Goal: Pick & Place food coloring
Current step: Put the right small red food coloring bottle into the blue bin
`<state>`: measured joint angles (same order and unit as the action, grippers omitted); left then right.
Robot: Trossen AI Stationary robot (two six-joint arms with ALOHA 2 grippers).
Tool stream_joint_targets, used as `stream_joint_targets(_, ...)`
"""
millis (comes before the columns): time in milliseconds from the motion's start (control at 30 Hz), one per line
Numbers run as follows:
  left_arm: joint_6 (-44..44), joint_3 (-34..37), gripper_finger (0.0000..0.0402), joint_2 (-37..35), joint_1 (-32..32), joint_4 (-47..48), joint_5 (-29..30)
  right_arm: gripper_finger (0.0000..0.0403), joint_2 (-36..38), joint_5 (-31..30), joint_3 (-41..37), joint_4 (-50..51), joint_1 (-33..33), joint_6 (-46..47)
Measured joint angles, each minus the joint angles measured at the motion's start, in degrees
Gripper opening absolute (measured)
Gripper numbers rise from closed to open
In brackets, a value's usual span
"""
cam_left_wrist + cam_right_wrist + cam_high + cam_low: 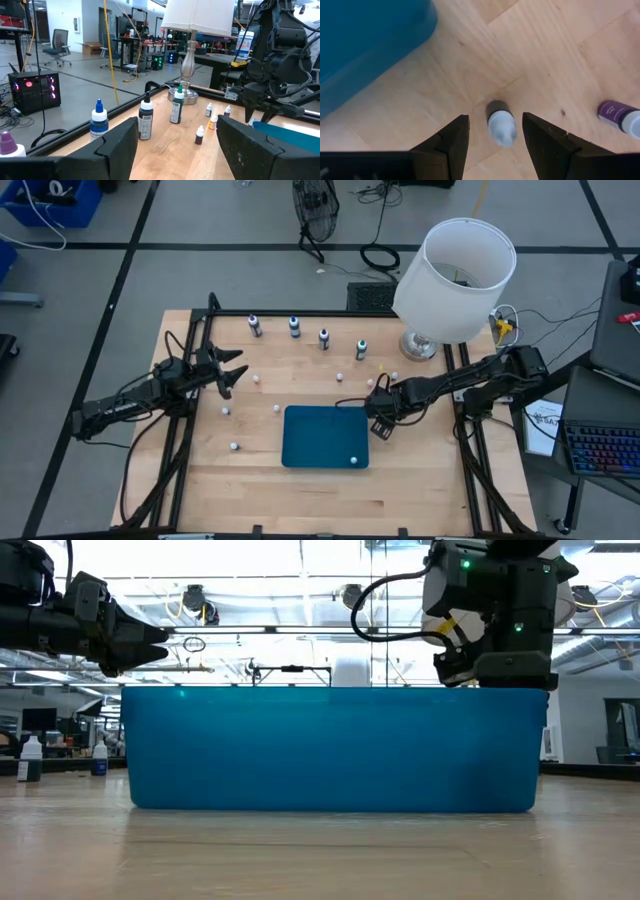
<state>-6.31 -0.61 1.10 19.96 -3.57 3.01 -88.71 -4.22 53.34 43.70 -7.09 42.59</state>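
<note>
While our right gripper [492, 142] hangs just off the upper right corner of the shallow blue rectangular tray [310, 442], its jaws stand apart, straddling one tiny upright bottle with a dark body and whitish cap [500, 121] on the pale wooden table [420, 470]. From the right wrist we see this bottle between our fingers [451, 142] without touching either, and bare wood separates it from the tray's rounded corner. A small purple-bodied bottle [619, 114] stands upright nearby. Our left gripper [232, 374] waits with jaws open near the table's left side, well apart from the tray. Four taller dropper bottles with dark bodies [255, 326] stand in a row along the far edge, beside a white-shaded lamp with a silver base [455, 275]. More tiny bottles are scattered over the wood, so free room between them is narrow; the widest open wood lies along the near edge. One tiny whitish-capped bottle [353, 461] sits inside the tray, at its lower right corner.
</note>
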Motion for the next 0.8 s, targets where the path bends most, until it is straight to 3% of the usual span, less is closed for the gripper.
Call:
stream_joint_targets(333, 0.0, 0.0, 0.0269, 0.0, 0.0, 0.0, 0.0, 0.0156, 0.0, -0.1, 0.0, 0.5, 0.0, 0.0)
stream_joint_targets(800, 0.0, 0.0, 0.0269, 0.0, 0.0, 0.0, 0.0, 0.0042, 0.0, -0.4, 0.0, -0.3, 0.0, -3.0)
